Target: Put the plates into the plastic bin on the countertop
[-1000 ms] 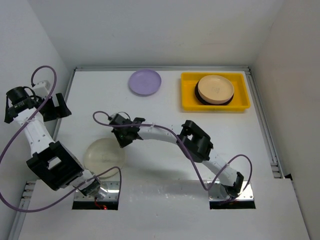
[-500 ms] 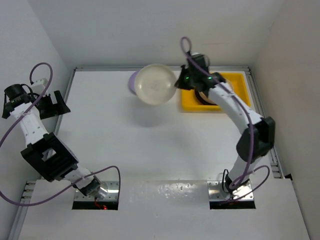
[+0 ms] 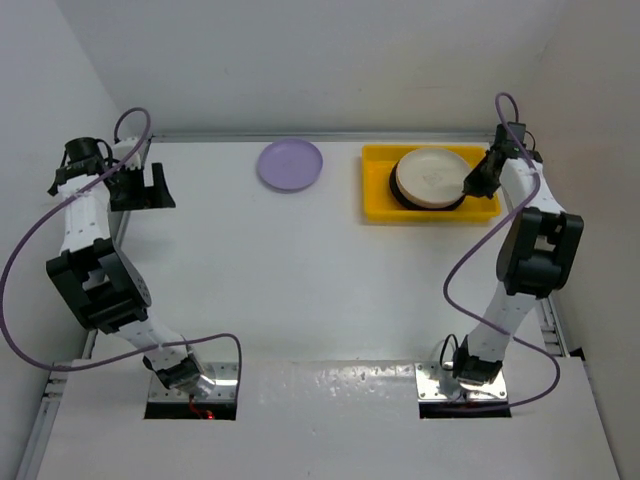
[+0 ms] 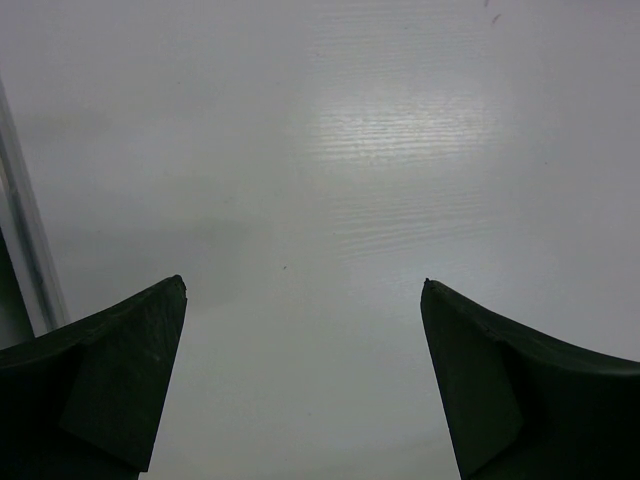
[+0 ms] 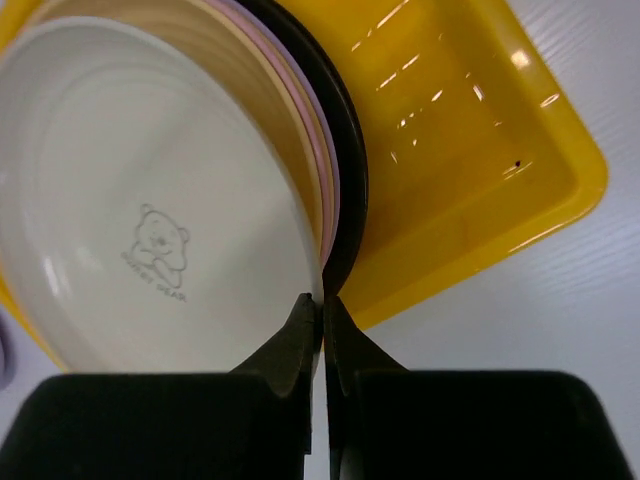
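The yellow plastic bin (image 3: 378, 200) stands at the back right of the white countertop (image 3: 300, 290). It holds a stack of plates, with a cream plate (image 3: 430, 177) on top and a dark-rimmed one (image 3: 398, 196) at the bottom. My right gripper (image 3: 472, 183) is shut on the cream plate's right rim. In the right wrist view the gripper (image 5: 322, 298) pinches that rim. The cream plate (image 5: 150, 200) bears a small bear print and lies over pink and dark plates (image 5: 352, 200) in the bin (image 5: 470, 150). A lilac plate (image 3: 290, 164) lies on the countertop left of the bin. My left gripper (image 3: 150, 187) is open and empty at the far left.
White walls edge the countertop on the left, back and right. A metal rail runs along the back edge (image 3: 320, 137). The left wrist view shows only bare glossy countertop (image 4: 350, 150) between the open fingers (image 4: 120, 370).
My right arm swung from the near left to the bin, carrying the cream plate, which now lies on the stack. My left gripper moved toward the back left corner.
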Available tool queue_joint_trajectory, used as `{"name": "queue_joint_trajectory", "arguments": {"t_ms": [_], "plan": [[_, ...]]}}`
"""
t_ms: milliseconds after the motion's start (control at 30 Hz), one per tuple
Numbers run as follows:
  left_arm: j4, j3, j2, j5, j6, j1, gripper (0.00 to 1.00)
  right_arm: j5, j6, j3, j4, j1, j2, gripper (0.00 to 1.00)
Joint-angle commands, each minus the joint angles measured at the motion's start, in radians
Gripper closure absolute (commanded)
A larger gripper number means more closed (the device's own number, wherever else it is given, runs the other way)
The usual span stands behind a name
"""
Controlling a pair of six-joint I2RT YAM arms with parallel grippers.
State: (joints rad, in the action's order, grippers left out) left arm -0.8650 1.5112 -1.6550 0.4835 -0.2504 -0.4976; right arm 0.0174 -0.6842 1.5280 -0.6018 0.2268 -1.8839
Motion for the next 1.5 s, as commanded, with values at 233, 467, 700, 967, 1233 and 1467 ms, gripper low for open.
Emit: {"name": "queue_joint_trajectory", "arguments": {"t_ms": [233, 467, 700, 967, 1233, 1467], "plan": [[0.034, 0.047, -0.083, -0.057, 0.028, 0.146, 0.00, -0.054, 0.024, 0.084, 0.040, 0.000, -0.110, 0.66], [0.138, 0.252, -0.343, -0.022, 0.126, 0.395, 0.00, 0.157, 0.146, 0.135, -0.027, -0.064, -0.109, 0.23], [0.365, 0.567, -0.669, -0.163, 0.367, 0.574, 0.00, 0.247, 0.186, 0.032, -0.019, -0.164, 0.064, 0.18], [0.385, 0.784, -0.920, -0.428, 0.401, 0.631, 0.33, 0.254, 0.189, 0.098, -0.081, -0.259, 0.137, 0.18], [0.385, 0.699, -0.913, -0.393, 0.349, 0.631, 0.88, 0.259, 0.219, 0.159, -0.088, -0.345, 0.118, 0.18], [0.374, 0.669, -0.872, -0.208, 0.310, 0.631, 1.00, 0.266, 0.187, 0.164, -0.102, -0.344, 0.123, 0.18]]}}
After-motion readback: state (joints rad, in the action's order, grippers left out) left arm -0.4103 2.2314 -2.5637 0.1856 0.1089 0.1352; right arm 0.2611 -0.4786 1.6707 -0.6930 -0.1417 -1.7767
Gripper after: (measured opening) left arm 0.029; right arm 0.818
